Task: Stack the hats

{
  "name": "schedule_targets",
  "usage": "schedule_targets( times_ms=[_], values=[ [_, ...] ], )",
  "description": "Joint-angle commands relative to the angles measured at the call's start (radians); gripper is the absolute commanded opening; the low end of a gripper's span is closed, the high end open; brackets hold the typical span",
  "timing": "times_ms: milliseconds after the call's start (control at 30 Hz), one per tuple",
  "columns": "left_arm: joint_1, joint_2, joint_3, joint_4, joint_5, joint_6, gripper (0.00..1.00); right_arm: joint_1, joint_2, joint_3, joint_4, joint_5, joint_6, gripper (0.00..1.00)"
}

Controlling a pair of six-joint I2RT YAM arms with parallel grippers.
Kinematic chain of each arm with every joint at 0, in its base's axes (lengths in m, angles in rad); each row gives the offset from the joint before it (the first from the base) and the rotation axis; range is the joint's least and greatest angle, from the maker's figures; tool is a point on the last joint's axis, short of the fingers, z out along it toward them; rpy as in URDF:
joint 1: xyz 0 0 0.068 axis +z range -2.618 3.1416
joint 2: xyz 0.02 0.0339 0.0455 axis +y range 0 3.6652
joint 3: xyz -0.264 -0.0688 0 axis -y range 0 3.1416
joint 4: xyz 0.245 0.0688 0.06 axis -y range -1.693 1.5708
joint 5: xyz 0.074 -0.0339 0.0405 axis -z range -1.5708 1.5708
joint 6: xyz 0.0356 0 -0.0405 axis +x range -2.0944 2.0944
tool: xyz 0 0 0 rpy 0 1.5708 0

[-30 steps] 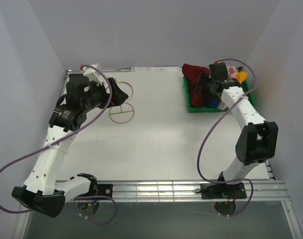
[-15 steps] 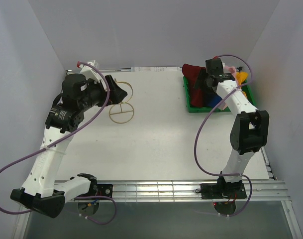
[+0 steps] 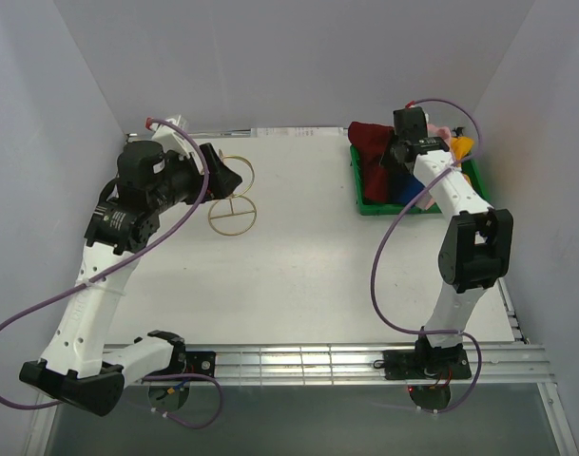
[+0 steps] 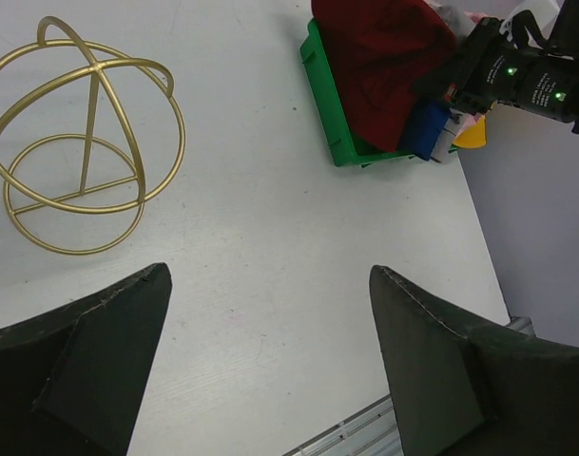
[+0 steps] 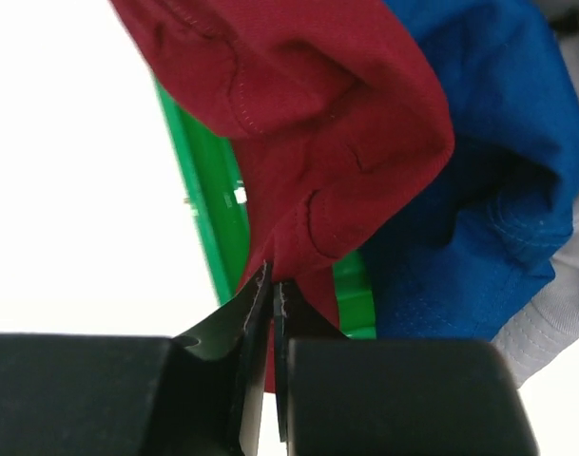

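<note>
**Right claw pinches the red hat's brim**

The right claw [image 5: 272, 277] is clamped on a fold of the dark red hat [image 5: 313, 142], fingertips together with only cloth between them. The hat lies straight ahead of it, heaped in the green tray [image 5: 205, 195] at the worktop's far right corner, with the blue hat [image 5: 503, 161] touching it. The left claw [image 4: 268, 275] stands wide apart with nothing in it, at the far left near the wire rings [image 4: 85, 180], well apart from the tray. By my read, the lift belongs to the right arm: brim still to go up, clear of the tray wall.

Gold wire rings [image 3: 234, 196] on white table [image 3: 299, 266], green tray [image 3: 379, 209] well apart
</note>
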Motion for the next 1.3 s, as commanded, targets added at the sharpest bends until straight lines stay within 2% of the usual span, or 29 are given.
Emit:
schedule_targets(
  times_ms=[0, 400, 533, 700, 1100, 1267],
  values=[
    [0.0, -0.004, 0.043, -0.001, -0.018, 0.006, 0.95, -0.003, -0.084, 0.129, 0.018, -0.082, -0.057, 0.08],
    [0.0, 0.03, 0.074, 0.016, -0.03, 0.003, 0.95, 0.027, -0.242, 0.249, 0.081, -0.26, -0.084, 0.08],
    [0.0, 0.034, 0.102, 0.016, -0.039, -0.001, 0.94, 0.094, -0.273, 0.269, 0.131, -0.263, -0.047, 0.08],
    [0.0, 0.028, 0.135, 0.016, -0.059, -0.015, 0.93, 0.21, -0.279, 0.266, 0.206, -0.165, -0.028, 0.08],
    [0.0, -0.119, 0.172, 0.038, -0.171, -0.106, 0.84, 0.48, -0.107, 0.424, 0.393, -0.007, -0.019, 0.08],
    [0.0, -0.17, 0.142, 0.055, -0.19, -0.133, 0.83, 0.592, 0.046, 0.604, 0.421, 0.059, -0.088, 0.08]
  ],
)
